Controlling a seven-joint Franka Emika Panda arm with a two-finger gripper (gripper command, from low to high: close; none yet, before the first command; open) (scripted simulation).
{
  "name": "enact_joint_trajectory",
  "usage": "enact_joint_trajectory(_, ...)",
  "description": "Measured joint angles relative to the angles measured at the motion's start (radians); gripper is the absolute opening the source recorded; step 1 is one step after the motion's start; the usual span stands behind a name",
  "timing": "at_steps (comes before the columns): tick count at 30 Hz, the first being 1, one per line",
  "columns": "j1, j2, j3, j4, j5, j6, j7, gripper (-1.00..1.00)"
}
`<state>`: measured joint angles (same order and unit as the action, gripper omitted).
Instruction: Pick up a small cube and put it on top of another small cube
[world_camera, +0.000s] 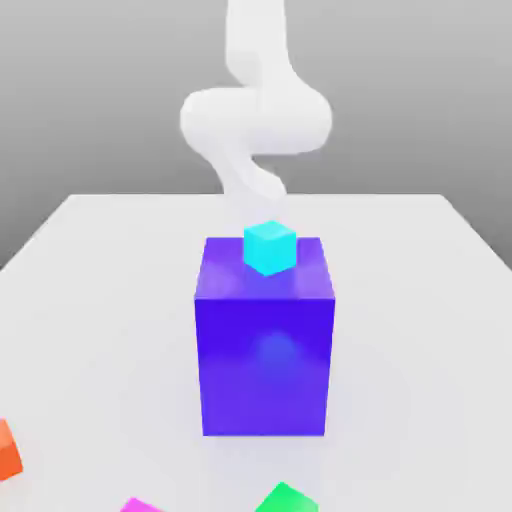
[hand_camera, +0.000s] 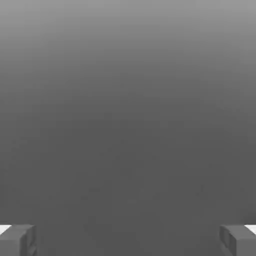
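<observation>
Your orange cube (world_camera: 6, 450) sits at the exterior view's left table (world_camera: 100, 300) edge, then magenta cube (world_camera: 140, 505), cyan cube (world_camera: 269, 247) atop the big blue block (world_camera: 265, 350), green cube (world_camera: 286, 498); gripper (hand_camera: 128, 240) spread wide, holding nothing

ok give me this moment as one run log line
tool: open, nothing between fingers | cyan cube: resting on blue block | orange cube, magenta cube, green cube: on table
</observation>
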<state>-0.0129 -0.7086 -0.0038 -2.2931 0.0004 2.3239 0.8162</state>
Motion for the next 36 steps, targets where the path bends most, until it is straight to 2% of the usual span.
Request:
enact_joint_trajectory(16, -0.067, 0.586, -0.043, 0.044, 0.009, 0.154, 0.099, 0.00)
enact_joint_trajectory(29, -0.124, 1.058, -0.073, 0.080, 0.055, 0.277, 0.152, 0.00)
enact_joint_trajectory(34, -0.142, 1.240, -0.061, 0.112, 0.078, 0.387, 0.145, 0.00)
enact_joint_trajectory(35, -0.145, 1.264, -0.058, 0.118, 0.081, 0.405, 0.144, -1.00)
enact_joint_trajectory(36, -0.145, 1.264, -0.058, 0.118, 0.081, 0.405, 0.144, -1.00)
